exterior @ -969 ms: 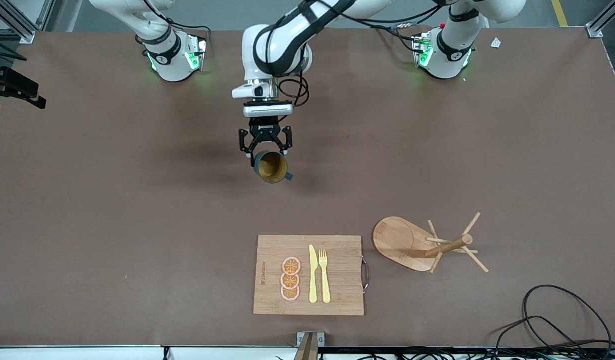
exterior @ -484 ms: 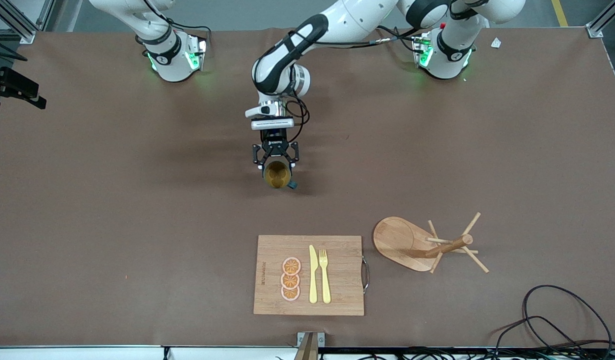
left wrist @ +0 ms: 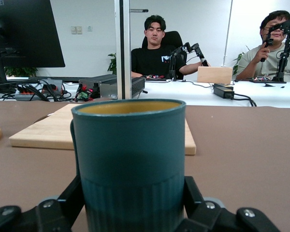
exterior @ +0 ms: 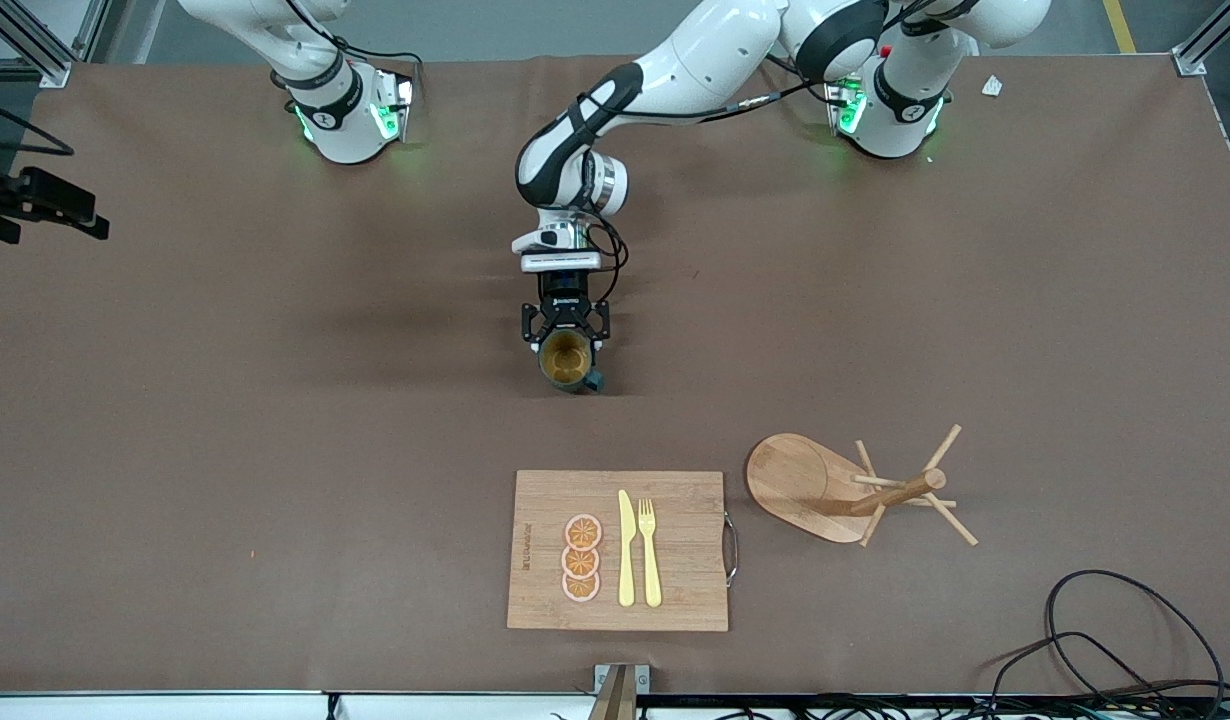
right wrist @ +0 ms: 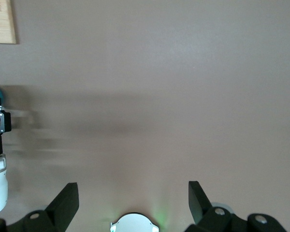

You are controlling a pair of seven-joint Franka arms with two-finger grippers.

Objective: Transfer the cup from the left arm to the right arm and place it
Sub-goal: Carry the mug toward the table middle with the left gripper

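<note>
While the right gripper (right wrist: 130,203) waits with jaws wide near the tabletop's (exterior: 275,400) robot-side edge, the left gripper (exterior: 565,340) holds the teal mug (exterior: 567,362) upright, low over mid-tabletop, seemingly setting it down for the handover.

A robotics lab: seated operators (left wrist: 156,46) at desks with monitors (left wrist: 24,34) near the test table (exterior: 275,450).

The left arm extends from its base to mid-counter, wrist nearly level, left hand (exterior: 566,345) closed on the cup (exterior: 567,361). The right hand (right wrist: 133,203) waits above bare counter (right wrist: 183,72), fingers spread apart.
</note>
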